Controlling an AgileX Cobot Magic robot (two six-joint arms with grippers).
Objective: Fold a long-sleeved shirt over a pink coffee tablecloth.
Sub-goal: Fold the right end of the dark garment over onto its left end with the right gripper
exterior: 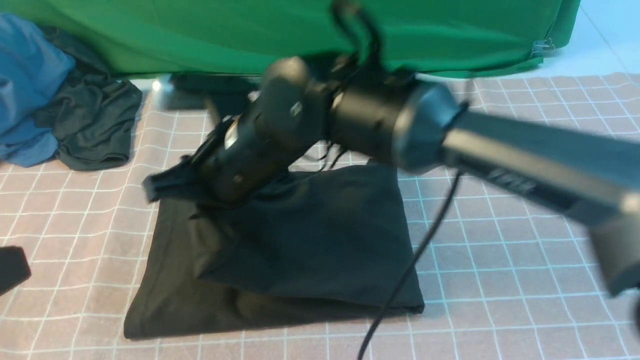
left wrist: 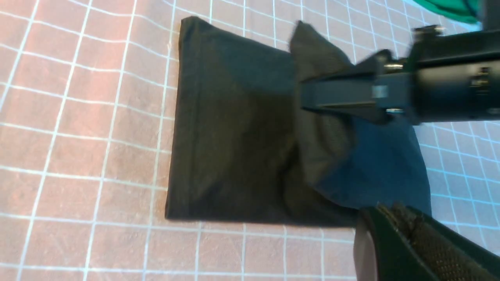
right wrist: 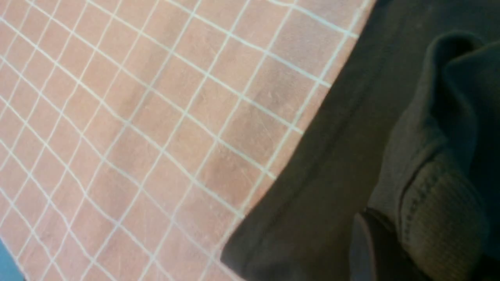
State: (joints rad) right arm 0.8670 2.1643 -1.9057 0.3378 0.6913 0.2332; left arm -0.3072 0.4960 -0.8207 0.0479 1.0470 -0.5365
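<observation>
The black long-sleeved shirt (exterior: 320,240) lies partly folded on the pink coffee tablecloth (exterior: 500,250), one layer doubled over the wider layer beneath. My right arm reaches across from the right. Its gripper (exterior: 152,187) is over the shirt's far left corner, shut on a bunched fold with a ribbed cuff (right wrist: 441,218), which is lifted off the cloth. In the left wrist view the right gripper (left wrist: 308,95) pulls that fold of the shirt (left wrist: 234,117) up. My left gripper (left wrist: 386,208) is shut and holds nothing; it is at the front left (exterior: 15,267), clear of the shirt.
A green cloth (exterior: 250,30) hangs along the back. A blue garment (exterior: 25,90) and a dark grey-green garment (exterior: 90,125) are heaped at the back left. A black cable (exterior: 415,260) hangs from the right arm across the shirt's right side.
</observation>
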